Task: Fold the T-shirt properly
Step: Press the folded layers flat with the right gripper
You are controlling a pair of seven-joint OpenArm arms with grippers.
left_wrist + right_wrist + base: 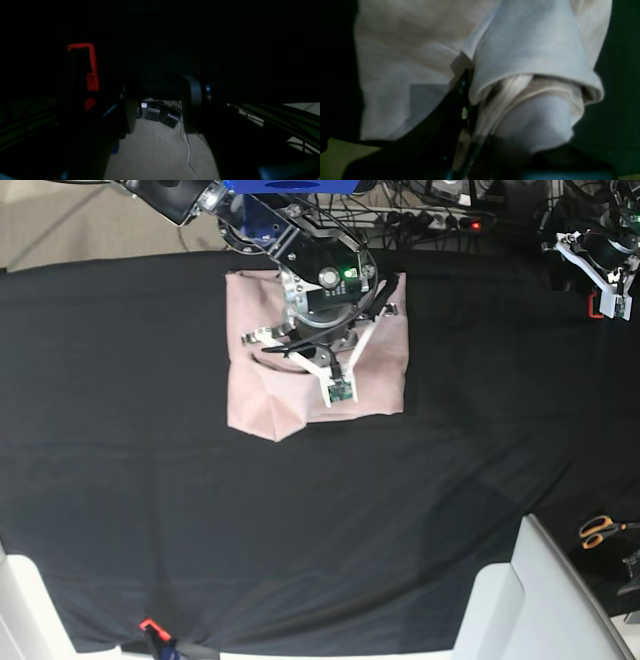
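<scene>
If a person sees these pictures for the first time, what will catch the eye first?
First, the pale pink T-shirt, already folded into a compact rectangle at the far middle of the black cloth. The right gripper sits directly over it, shut on a bunched fold. The left gripper hangs apart at the far corner, and orange-handled scissors lie at the edge.

Soft matt cotton T-shirt (380,360)

Two arms, pretty different looks up close

Right arm (250,215) has blue and black housings, a round silver wrist with a green LED, thin black cables, white brackets; left end effector (603,265) is white.
</scene>
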